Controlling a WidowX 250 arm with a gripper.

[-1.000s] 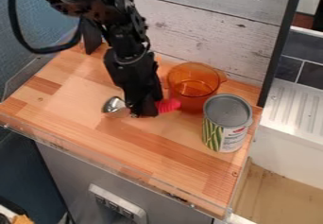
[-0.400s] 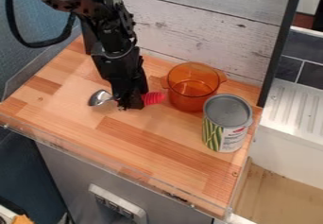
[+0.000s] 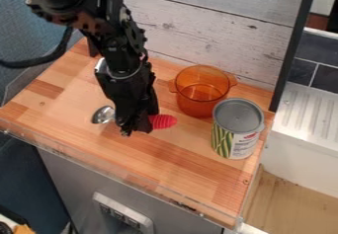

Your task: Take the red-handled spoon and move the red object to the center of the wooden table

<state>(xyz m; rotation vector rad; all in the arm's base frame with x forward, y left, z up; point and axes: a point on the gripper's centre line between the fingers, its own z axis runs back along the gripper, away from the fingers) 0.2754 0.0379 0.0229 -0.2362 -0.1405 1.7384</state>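
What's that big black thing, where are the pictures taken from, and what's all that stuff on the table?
The black thing is a robot arm. Its gripper works a bit like your hand. A camera that stays in one place takes the pictures, looking down at a slant. On the wooden table stand an orange see-through pot and a can with green beans pictured on it. The gripper seems to be holding a spoon by its middle: the red handle pokes out one side, the shiny scoop the other.

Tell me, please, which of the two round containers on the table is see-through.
The orange pot with the side handles; light passes through its walls, whereas the grey-topped can is opaque.
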